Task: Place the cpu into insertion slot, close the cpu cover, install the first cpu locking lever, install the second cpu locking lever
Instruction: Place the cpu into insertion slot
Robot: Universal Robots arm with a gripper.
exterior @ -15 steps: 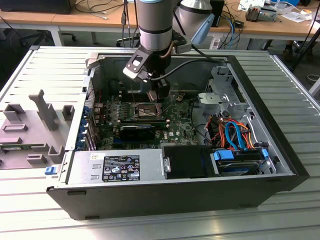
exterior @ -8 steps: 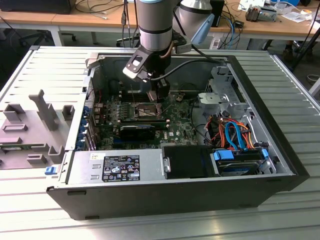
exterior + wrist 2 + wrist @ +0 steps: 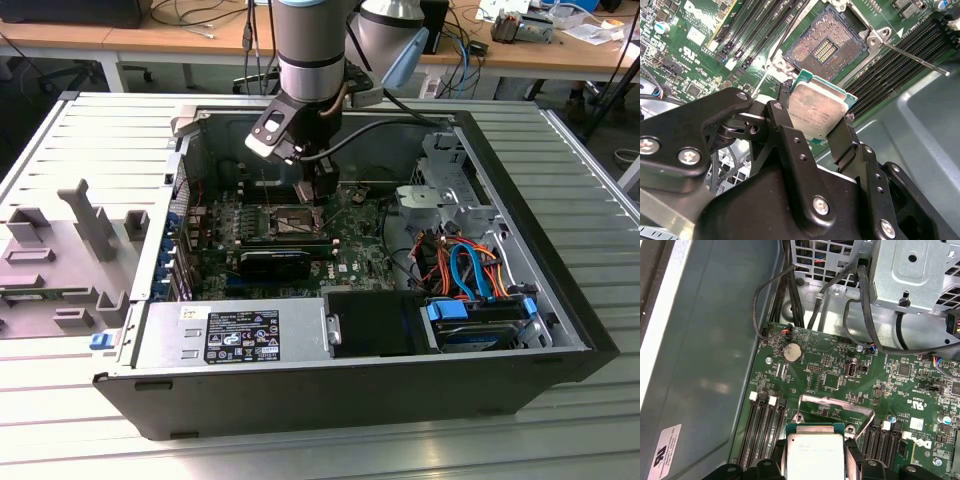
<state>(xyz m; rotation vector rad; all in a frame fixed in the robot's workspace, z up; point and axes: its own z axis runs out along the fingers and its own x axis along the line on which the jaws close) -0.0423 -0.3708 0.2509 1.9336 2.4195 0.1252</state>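
Observation:
My gripper (image 3: pixel 815 116) is shut on the cpu (image 3: pixel 819 111), a small square chip with a dull silver top and green edge, pinched by two opposite sides between black fingers (image 3: pixel 845 134). The chip hangs tilted just above the motherboard, short of the insertion slot (image 3: pixel 826 46), whose pin field lies bare. In the first wrist view the cpu (image 3: pixel 815 456) sits in front of the cpu cover (image 3: pixel 836 405), a silver frame raised open. A thin metal locking lever (image 3: pixel 917 61) sticks out, released. The exterior view has the gripper (image 3: pixel 318 198) inside the open case beside the slot (image 3: pixel 283 222).
Long black memory slots (image 3: pixel 900 60) flank the socket. The case wall (image 3: pixel 715 355) rises close on one side. A drive cage (image 3: pixel 445 190), coloured cables (image 3: pixel 465 265) and a power supply (image 3: pixel 235 335) fill the case. Grey fixtures (image 3: pixel 60 250) lie at the exterior view's left.

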